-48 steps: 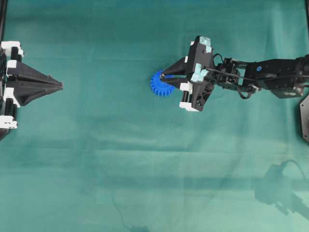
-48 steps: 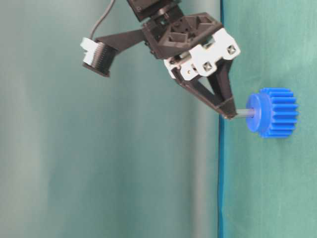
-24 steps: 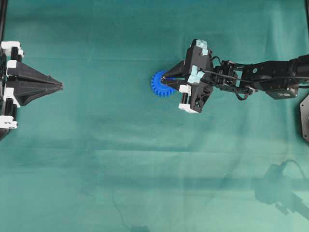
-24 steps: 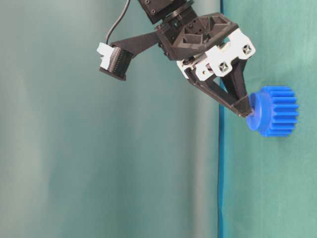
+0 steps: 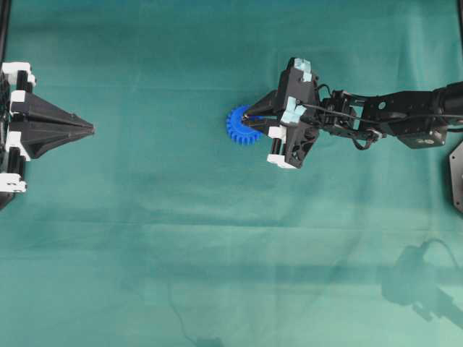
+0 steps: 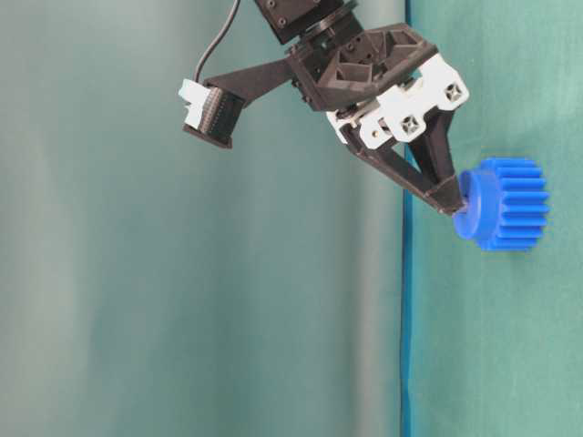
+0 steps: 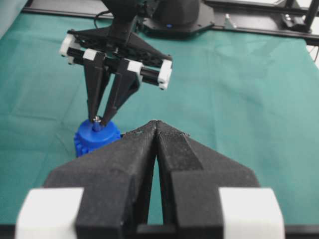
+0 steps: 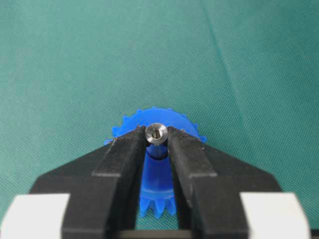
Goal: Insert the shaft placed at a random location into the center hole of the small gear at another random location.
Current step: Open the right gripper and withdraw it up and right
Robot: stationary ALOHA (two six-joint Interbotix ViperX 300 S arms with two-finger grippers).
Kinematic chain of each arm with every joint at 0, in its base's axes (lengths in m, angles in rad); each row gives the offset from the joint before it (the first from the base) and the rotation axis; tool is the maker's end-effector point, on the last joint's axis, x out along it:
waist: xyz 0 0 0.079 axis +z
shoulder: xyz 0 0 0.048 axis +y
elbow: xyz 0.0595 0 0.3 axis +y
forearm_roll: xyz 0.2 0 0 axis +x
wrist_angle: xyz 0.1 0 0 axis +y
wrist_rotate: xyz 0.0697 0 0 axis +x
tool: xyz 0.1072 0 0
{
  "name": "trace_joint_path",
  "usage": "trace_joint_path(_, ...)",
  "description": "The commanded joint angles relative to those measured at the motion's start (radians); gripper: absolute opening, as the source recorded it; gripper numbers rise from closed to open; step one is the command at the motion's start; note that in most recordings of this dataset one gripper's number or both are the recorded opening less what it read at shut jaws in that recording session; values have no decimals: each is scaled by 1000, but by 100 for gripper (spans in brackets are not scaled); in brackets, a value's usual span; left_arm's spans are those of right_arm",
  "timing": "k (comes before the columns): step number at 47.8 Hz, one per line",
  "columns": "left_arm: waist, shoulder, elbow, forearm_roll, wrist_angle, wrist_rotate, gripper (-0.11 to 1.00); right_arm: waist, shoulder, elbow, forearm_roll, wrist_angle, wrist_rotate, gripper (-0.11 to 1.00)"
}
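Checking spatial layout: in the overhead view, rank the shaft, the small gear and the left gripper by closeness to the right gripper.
1. shaft, between the right gripper's fingertips.
2. small gear, directly beneath them.
3. left gripper, far left edge.

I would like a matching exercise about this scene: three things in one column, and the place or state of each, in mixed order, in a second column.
1. shaft
2. small gear
3. left end effector

A. shut, far from the other things
B. lying flat on the green cloth
C. standing in the hub, between the fingertips of the right end effector

Pairs: 1-C, 2-B, 3-A
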Motion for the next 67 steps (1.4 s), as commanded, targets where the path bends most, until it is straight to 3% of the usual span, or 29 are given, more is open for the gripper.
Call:
trace_joint_path(1, 2, 5, -9, -2, -5, 0, 0, 3, -14, -14, 3, -6, -2, 33)
trace_joint_path(7, 2, 3, -9, -2, 2, -2, 0, 3, -14, -17, 3, -9, -2, 70)
trace_joint_path(11, 2, 3, -8, -2, 8, -2, 0, 3, -14, -20, 3, -9, -2, 84)
trace_joint_path(17, 2, 3, -9, -2, 15, -2, 0, 3, -29, -28, 3, -3, 0, 79)
trace_joint_path(35, 2, -6, -12, -2, 9, 5, 0, 11, -241, -60, -29, 100, -12, 80)
trace_joint_path(45, 2, -28, -14, -2, 17, 8, 0, 15, -276, -46, -34, 120, -11, 80)
trace_joint_path(58, 2, -34, -17, -2, 37, 3, 0, 35, -399, 48, -32, 156, -8, 80)
trace_joint_path(67, 2, -40, -17, -2, 67, 8, 0, 35, -545, 163, -31, 158, -2, 80)
